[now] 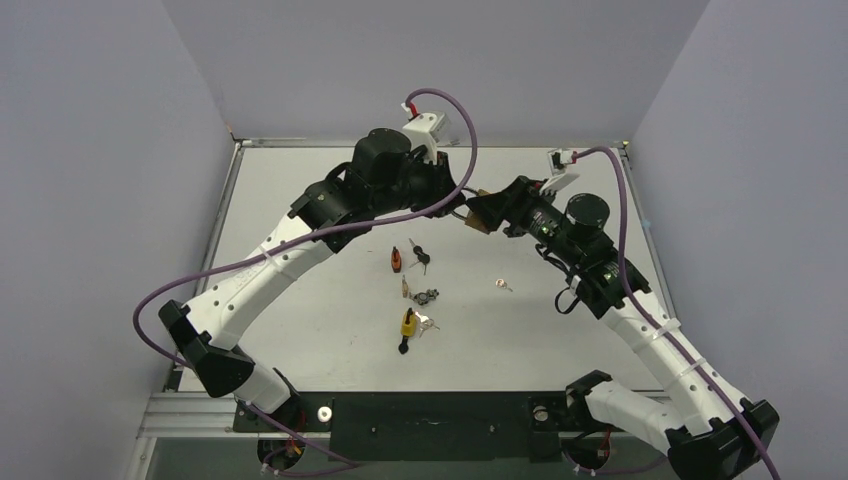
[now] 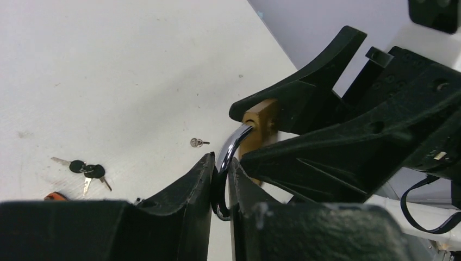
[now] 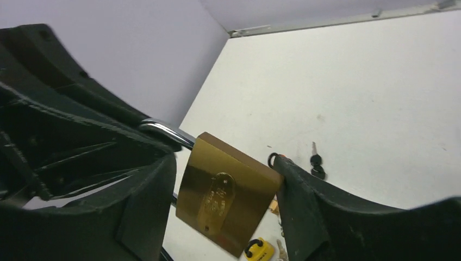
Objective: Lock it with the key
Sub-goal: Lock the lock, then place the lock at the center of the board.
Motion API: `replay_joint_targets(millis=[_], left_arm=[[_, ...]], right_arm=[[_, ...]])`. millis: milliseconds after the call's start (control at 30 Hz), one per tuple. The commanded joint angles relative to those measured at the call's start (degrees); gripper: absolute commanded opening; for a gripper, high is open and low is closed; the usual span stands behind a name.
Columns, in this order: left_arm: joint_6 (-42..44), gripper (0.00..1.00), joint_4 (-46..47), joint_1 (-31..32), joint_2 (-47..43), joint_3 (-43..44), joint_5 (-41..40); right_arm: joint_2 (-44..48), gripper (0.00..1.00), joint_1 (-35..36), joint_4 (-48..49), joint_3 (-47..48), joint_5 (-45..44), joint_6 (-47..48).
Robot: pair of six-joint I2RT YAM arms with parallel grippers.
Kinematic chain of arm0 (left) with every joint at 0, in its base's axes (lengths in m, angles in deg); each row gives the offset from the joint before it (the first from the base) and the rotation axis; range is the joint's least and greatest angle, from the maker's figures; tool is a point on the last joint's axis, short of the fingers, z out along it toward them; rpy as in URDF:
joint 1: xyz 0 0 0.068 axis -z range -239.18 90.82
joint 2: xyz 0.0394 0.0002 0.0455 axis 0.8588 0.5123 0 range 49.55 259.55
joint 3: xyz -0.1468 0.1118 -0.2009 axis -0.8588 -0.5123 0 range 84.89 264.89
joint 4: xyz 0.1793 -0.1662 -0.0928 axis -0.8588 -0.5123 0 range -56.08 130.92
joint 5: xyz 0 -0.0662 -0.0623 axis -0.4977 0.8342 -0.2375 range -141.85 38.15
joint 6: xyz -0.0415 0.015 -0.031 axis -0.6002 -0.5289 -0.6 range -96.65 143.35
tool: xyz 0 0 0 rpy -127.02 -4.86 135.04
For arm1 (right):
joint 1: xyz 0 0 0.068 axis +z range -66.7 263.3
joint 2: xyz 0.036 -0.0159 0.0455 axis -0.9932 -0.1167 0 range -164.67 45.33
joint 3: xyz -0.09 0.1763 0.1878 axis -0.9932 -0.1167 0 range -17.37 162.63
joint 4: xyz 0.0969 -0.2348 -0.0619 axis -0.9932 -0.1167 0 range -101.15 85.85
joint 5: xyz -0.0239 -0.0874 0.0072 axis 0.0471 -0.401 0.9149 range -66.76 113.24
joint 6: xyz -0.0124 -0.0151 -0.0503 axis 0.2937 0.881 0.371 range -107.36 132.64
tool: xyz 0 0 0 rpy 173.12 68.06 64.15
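Left fingers [image 2: 198, 182] pinch the chrome shackle [image 2: 231, 147] of the brass padlock [image 3: 225, 198], held aloft over the far counter [image 1: 560, 330]. Right fingers [image 3: 315, 206] straddle its body; whether they grip cannot be told. Next the left gripper seems set to put the padlock down by a key [image 2: 87, 169], lying below among other padlocks [image 1: 409, 323].

Left arm [image 1: 270, 265] and right arm [image 1: 640, 320] both stretch forward and meet nose to nose. Left gripper [image 2: 221, 161] is pinched tight on a shackle [image 2: 234, 142]; whether the right gripper [image 3: 223, 163] grips too cannot be told.
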Motion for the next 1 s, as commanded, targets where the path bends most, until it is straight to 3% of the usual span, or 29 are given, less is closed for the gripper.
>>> replay_joint_targets(millis=[0, 167, 333, 500, 667, 967], left_arm=[[-5.43, 0.00, 15.75, 0.96, -3.12, 0.49, 7.11], [-4.09, 0.00, 15.55, 0.85, -1.38, -0.09, 6.78], [-3.66, 0.00, 16.48, 1.39, 1.47, -2.23, 7.00], [-2.96, 0.00, 17.09, 2.89, 3.85, -6.03, 5.10], [-0.92, 0.00, 16.67, 6.68, 8.84, -7.88, -2.67], [-5.03, 0.00, 18.58, 10.88, 21.24, -7.17, -18.50]], right_arm=[[2.42, 0.65, -2.88, -1.53, -3.51, -1.63, -0.75], [5.88, 0.81, -4.62, -1.71, -5.16, -1.10, -0.91], [9.09, 0.84, -4.78, -5.10, -4.92, -4.12, -0.24], [12.11, 0.84, -4.78, -15.05, -2.51, -17.33, 1.20], [12.95, 0.84, -4.97, -22.54, -1.90, -27.63, -0.03], [13.49, 0.84, -5.61, -26.49, -5.42, -32.44, -2.14]])
